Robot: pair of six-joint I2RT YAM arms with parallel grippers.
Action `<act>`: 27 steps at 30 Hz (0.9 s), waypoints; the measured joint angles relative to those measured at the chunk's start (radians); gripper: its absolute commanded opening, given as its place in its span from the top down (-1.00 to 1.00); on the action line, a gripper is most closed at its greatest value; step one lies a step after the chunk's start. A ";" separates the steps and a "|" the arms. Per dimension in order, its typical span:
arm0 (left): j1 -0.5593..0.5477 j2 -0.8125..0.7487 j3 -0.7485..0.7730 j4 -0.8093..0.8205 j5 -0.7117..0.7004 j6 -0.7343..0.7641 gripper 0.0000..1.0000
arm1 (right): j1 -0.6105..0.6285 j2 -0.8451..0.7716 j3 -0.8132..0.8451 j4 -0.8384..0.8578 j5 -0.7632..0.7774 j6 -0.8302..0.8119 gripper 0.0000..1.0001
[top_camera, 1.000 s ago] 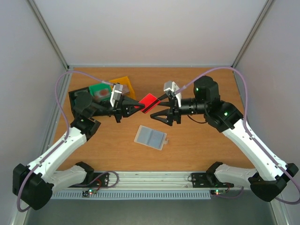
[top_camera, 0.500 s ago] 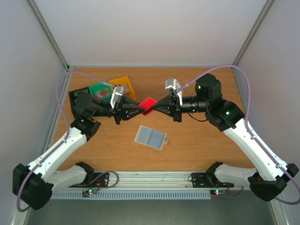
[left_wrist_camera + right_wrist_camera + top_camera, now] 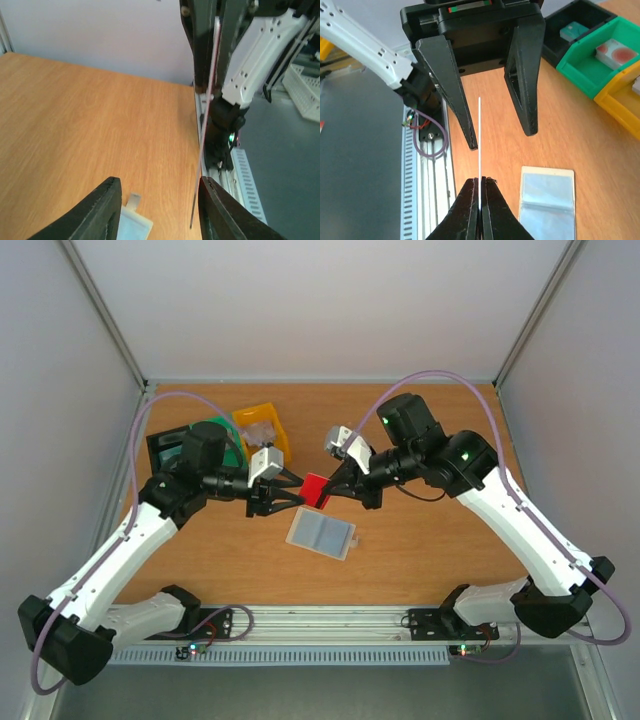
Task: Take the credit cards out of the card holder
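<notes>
A reddish-pink credit card (image 3: 316,488) hangs in the air above the table, pinched at its right edge by my right gripper (image 3: 330,496), which is shut on it. In the right wrist view the card (image 3: 479,135) shows edge-on as a thin white line rising from the closed fingertips (image 3: 472,192). My left gripper (image 3: 286,496) is open, with its fingers (image 3: 451,85) either side of the card and apart from it. The card holder (image 3: 321,533) lies flat on the table just below, pale blue-grey, with its small tab to the right. It also shows as card holder (image 3: 131,224) and card holder (image 3: 547,202).
Three bins stand at the back left: yellow (image 3: 262,424), green (image 3: 232,440) and black (image 3: 163,450), partly behind the left arm. Small items lie in the green bin (image 3: 602,55) and black bin (image 3: 577,25). The table's front rail (image 3: 330,620) runs between the arm bases.
The right gripper has shut on the red card and the left gripper has opened off it. Both grippers and the card have shifted slightly toward the near side.
</notes>
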 measured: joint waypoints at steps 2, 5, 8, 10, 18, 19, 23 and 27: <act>-0.006 0.004 0.004 -0.057 -0.005 0.062 0.28 | 0.011 0.008 0.015 -0.033 0.016 -0.019 0.98; -0.016 0.006 0.004 -0.101 0.000 0.114 0.28 | 0.024 0.019 0.033 -0.059 0.033 -0.035 0.98; -0.023 0.006 0.004 -0.115 0.018 0.139 0.30 | 0.035 0.036 0.043 -0.067 0.049 -0.044 0.98; -0.027 0.006 0.004 -0.117 0.026 0.145 0.33 | 0.041 0.050 0.046 -0.071 0.060 -0.047 0.98; -0.028 0.006 0.004 -0.083 0.056 0.087 0.90 | 0.060 0.085 0.046 -0.081 0.085 -0.051 0.98; -0.027 0.006 0.004 -0.076 0.056 0.079 0.98 | 0.060 0.084 0.046 -0.081 0.085 -0.051 0.98; -0.026 0.007 0.004 -0.066 0.051 0.051 1.00 | 0.060 0.082 0.046 -0.082 0.082 -0.053 0.97; -0.027 0.007 0.004 -0.060 0.019 0.048 0.99 | 0.060 0.066 0.024 -0.055 0.102 -0.041 -0.25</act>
